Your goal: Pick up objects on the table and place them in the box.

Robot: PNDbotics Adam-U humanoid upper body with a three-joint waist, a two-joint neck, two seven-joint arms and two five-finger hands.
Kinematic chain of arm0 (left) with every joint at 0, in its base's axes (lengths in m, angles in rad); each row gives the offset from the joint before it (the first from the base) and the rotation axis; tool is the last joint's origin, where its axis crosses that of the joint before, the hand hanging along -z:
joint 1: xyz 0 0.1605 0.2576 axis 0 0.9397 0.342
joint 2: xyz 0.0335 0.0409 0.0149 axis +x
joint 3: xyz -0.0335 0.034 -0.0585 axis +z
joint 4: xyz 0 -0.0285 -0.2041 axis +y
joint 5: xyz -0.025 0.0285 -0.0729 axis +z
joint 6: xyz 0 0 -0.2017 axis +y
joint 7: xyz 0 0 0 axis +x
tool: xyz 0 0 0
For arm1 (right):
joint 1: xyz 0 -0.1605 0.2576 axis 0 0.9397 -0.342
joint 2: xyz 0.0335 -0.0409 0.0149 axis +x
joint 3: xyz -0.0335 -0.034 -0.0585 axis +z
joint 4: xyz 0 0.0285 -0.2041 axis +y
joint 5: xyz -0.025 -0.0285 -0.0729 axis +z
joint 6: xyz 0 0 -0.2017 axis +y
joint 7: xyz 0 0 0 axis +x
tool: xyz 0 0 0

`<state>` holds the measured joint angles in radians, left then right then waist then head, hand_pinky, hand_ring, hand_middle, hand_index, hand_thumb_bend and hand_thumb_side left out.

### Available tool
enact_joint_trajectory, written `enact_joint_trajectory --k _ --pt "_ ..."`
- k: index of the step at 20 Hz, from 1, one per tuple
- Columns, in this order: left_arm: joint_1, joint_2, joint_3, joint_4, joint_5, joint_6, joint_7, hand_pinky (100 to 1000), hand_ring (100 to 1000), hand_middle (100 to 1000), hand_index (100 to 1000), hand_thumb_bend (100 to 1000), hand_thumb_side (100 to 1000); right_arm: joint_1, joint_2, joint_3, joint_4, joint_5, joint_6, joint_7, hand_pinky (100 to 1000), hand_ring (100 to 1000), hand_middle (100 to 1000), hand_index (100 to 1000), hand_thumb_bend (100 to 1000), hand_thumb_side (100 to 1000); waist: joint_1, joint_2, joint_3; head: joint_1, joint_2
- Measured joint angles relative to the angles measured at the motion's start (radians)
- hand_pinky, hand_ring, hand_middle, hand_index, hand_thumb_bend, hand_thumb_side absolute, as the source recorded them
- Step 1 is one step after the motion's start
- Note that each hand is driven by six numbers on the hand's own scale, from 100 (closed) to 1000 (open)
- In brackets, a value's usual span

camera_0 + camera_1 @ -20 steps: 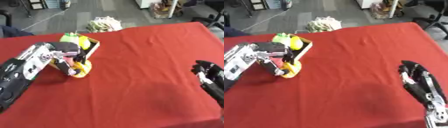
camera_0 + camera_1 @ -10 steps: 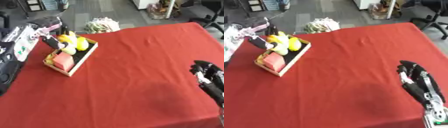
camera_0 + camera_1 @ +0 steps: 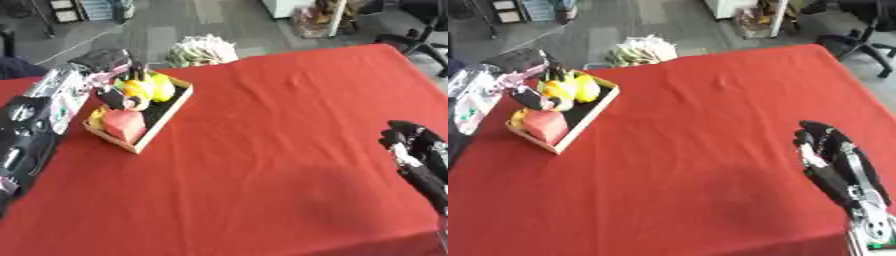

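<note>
A shallow wooden box (image 3: 164, 119) stands on the red table (image 3: 280, 150) at the far left. It holds yellow things (image 3: 160, 86) and a pink-red block (image 3: 122, 125). My left hand (image 3: 103, 64) hangs over the box's far left corner. Its dark fingers (image 3: 534, 97) reach down into the box and curl round a yellow-orange ring-shaped thing (image 3: 133, 100). My right hand (image 3: 826, 150) hovers at the right edge of the table, fingers relaxed and holding nothing, far from the box.
My left forearm (image 3: 31, 125) lies along the left side of the table. A pale bundle (image 3: 203, 49) sits on the floor beyond the table's far edge. An office chair (image 3: 859, 25) stands at the far right.
My left hand has carried the yellow-orange thing from the cloth in front of the box up and over the box. The view has shifted. The right hand has stayed put.
</note>
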<state>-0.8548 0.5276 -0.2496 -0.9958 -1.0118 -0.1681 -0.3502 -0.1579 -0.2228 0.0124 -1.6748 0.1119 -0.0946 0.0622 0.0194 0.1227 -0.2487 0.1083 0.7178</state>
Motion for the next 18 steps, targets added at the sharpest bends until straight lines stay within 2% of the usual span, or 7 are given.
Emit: enact_joint_trajectory --k 5,6,8,10,16,17,18 --pt "0.000 0.000 0.001 0.009 -0.003 -0.008 -0.002 734 579 553 705 396 100 0.000 0.002 0.000 0.000 0.000 0.000 0.000 760 703 662 795 100 421 0.000 0.000 -0.001 0.000 0.000" --pt "0.000 0.000 0.001 0.009 -0.003 -0.008 -0.002 778 667 668 811 682 100 0.000 0.002 0.000 0.000 0.000 0.000 0.000 760 703 662 796 100 426 0.000 0.000 -0.001 0.000 0.000" --pt "0.000 0.000 0.007 0.012 -0.002 -0.007 -0.010 778 668 670 812 695 125 0.000 0.003 0.000 0.000 0.000 0.001 0.001 760 703 662 796 100 433 0.000 0.000 -0.001 0.000 0.000" --pt "0.000 0.000 0.012 0.013 0.001 -0.003 -0.016 770 657 657 799 654 103 0.000 0.006 0.000 0.001 0.000 0.001 0.001 761 703 662 796 100 431 0.000 0.000 -0.001 -0.001 0.000" --pt "0.000 0.000 0.013 0.011 0.017 0.001 -0.014 770 658 658 799 653 107 0.000 0.006 0.000 0.003 0.000 0.003 -0.001 761 703 662 796 100 432 0.000 0.000 -0.001 -0.002 0.000" --pt "0.000 0.000 0.013 0.011 0.017 0.002 -0.013 780 671 678 813 703 174 0.000 0.006 0.000 0.003 0.000 0.003 -0.001 761 703 662 796 100 435 0.000 0.000 -0.001 -0.002 0.000" --pt "0.000 0.000 0.013 0.011 0.018 0.002 -0.013 780 672 679 813 708 180 0.000 0.006 0.000 0.004 0.000 0.003 -0.001 761 703 662 796 100 435 0.000 0.000 -0.001 -0.002 0.000"
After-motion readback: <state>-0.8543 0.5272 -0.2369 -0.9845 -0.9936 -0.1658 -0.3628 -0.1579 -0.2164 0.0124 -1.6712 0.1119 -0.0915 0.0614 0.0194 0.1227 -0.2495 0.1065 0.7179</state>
